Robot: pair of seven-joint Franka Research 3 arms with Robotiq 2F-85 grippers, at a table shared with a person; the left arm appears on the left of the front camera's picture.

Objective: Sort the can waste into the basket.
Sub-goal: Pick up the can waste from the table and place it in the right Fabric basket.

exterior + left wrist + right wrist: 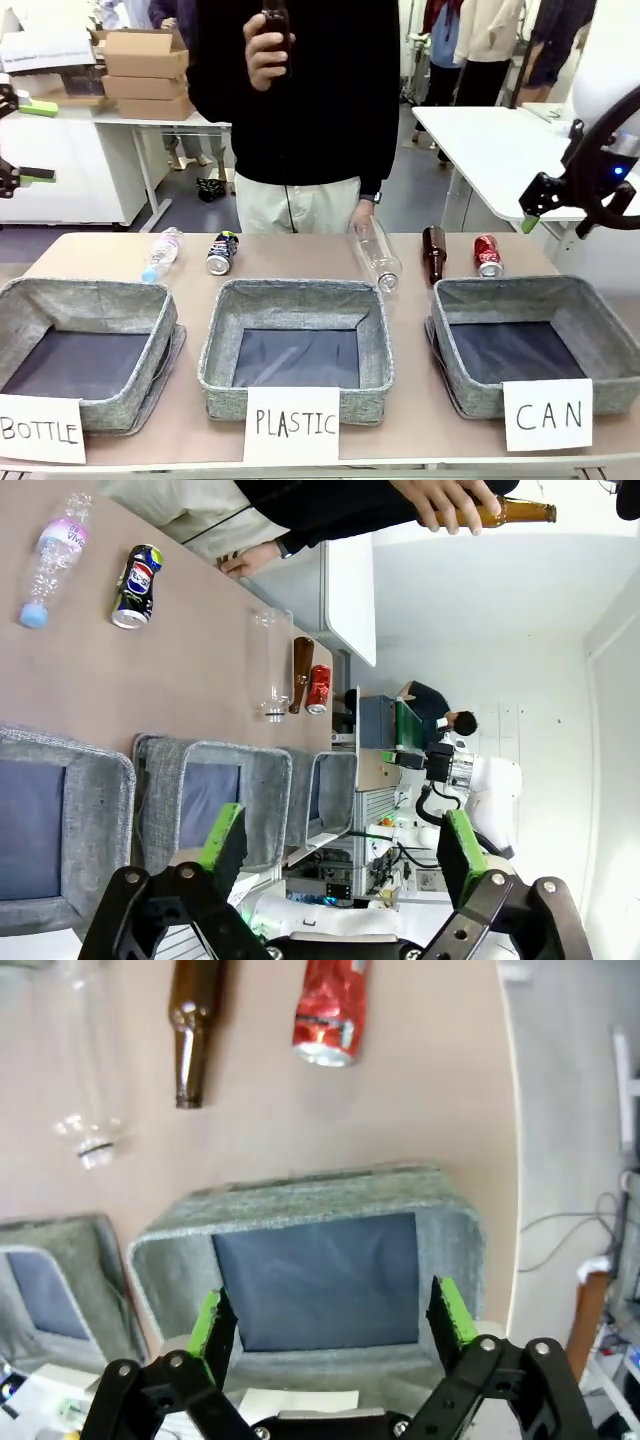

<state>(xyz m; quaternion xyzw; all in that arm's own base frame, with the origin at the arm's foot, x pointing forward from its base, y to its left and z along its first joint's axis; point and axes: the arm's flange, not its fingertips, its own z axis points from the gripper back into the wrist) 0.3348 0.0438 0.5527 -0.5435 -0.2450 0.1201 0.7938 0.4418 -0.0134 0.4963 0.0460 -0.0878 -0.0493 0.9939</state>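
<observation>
Behind the basket [300, 1192], red can [328, 1010] near far edge of desk [400, 1110], bare gap between, black can [222, 252] well left, left gripper [340, 830] and right gripper [335, 1315] spread, empty.

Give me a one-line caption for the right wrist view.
Open right end effector hovers above the empty grey basket, with the red can and a brown bottle lying beyond it.

Bright, even overhead light reaches you in all three views, so shadows on the table [300, 258] stay soft and faint. The white wall [500, 610] in your left wrist view washes out almost blank. The clear bottle [80, 1050] carries small glints. Your front view is slightly soft. Both wrist views bow lines near the edges, and the green pads [212, 1325] close to the lens blur.
</observation>
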